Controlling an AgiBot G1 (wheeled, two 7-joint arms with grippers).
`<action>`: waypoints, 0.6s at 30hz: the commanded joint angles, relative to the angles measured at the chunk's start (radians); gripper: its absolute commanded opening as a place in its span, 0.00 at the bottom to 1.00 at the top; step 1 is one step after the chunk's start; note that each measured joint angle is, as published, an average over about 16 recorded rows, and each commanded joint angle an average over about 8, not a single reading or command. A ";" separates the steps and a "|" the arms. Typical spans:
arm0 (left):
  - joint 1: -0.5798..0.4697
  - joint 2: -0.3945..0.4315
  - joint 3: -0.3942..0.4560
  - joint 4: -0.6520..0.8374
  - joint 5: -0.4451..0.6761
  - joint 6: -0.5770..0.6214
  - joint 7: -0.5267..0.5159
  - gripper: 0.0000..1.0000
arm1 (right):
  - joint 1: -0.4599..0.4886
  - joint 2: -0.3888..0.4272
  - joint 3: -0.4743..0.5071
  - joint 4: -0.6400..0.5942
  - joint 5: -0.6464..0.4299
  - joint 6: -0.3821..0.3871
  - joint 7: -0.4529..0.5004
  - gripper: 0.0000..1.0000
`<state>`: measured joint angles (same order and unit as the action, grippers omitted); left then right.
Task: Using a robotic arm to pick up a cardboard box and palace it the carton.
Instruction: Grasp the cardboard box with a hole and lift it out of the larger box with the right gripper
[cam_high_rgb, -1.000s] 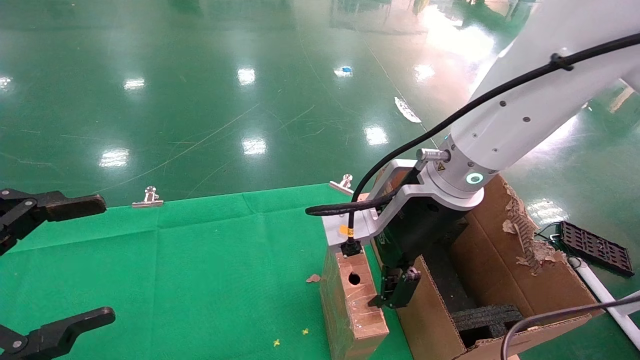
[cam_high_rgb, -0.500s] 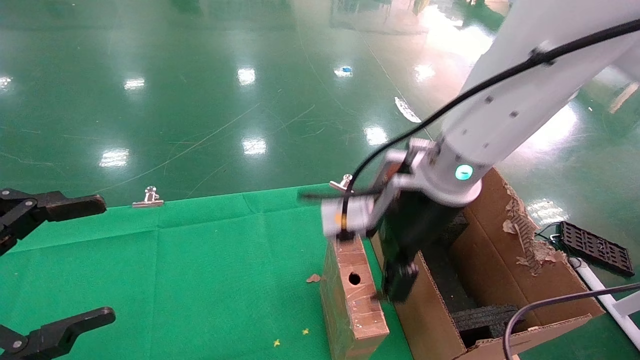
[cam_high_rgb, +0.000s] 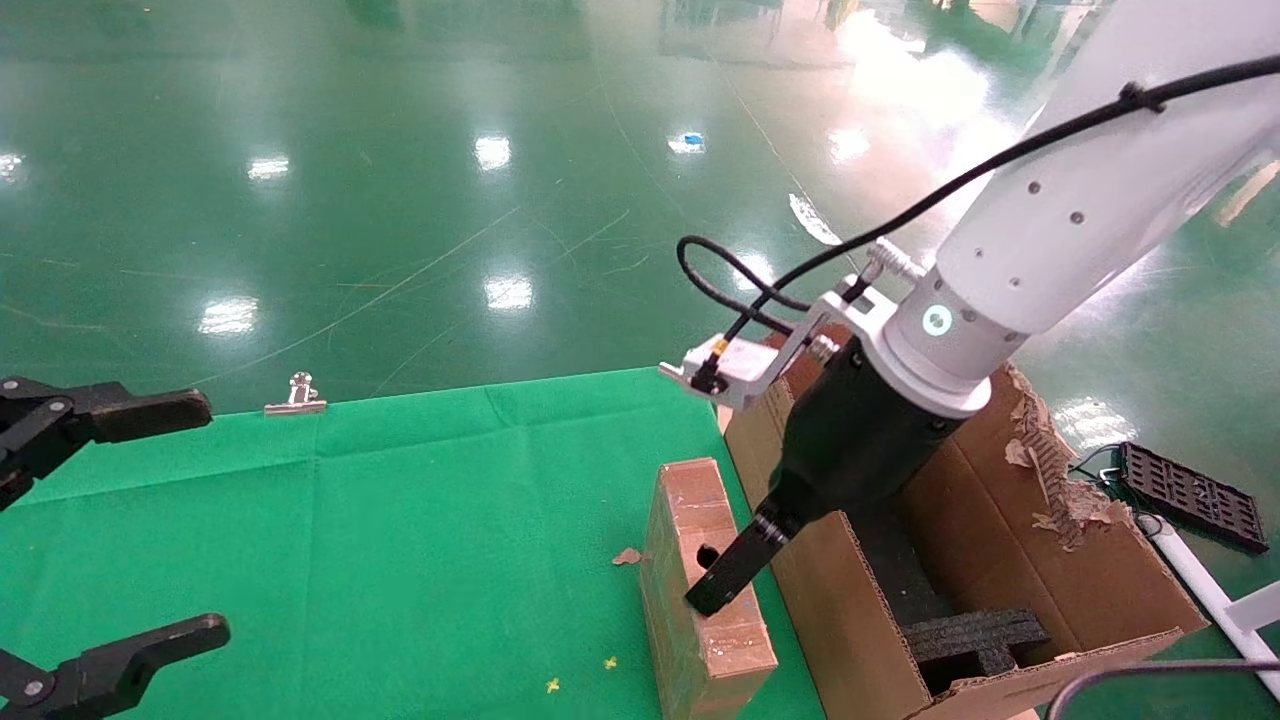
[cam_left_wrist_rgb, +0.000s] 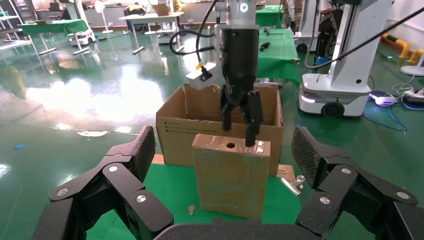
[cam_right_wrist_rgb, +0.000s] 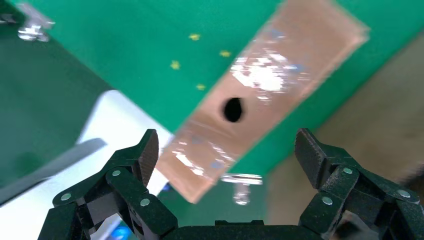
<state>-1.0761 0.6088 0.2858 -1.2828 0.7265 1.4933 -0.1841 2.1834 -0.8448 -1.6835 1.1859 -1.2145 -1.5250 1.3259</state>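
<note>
Right gripper (cam_high_rgb: 722, 583) on white tubular robotic arm (cam_high_rgb: 1075, 210), fingers spread wide astride taped top of slim brown cardboard box (cam_high_rgb: 700, 590) standing lower centre, beside large corrugated carton (cam_high_rgb: 1050, 540); left gripper (cam_high_rgb: 110, 530) idle, open, lower left.

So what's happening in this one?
The right claw hangs open just over the top face of the cardboard box, which stands upright on the green cloth beside the carton. In the right wrist view the box's finger hole sits between the open fingers. The box isn't gripped or lifted yet. The left claw is parked open at the cloth's left side.
</note>
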 joint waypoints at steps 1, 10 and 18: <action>0.000 0.000 0.000 0.000 0.000 0.000 0.000 1.00 | -0.016 -0.001 -0.001 -0.030 0.023 -0.001 0.014 1.00; 0.000 0.000 0.001 0.000 -0.001 0.000 0.000 1.00 | -0.073 -0.036 -0.025 -0.071 -0.005 0.041 0.019 0.91; 0.000 -0.001 0.001 0.000 -0.001 -0.001 0.001 0.51 | -0.084 -0.054 -0.044 -0.045 -0.055 0.065 0.030 0.03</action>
<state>-1.0764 0.6083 0.2871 -1.2828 0.7256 1.4928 -0.1835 2.1023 -0.8945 -1.7272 1.1452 -1.2695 -1.4612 1.3589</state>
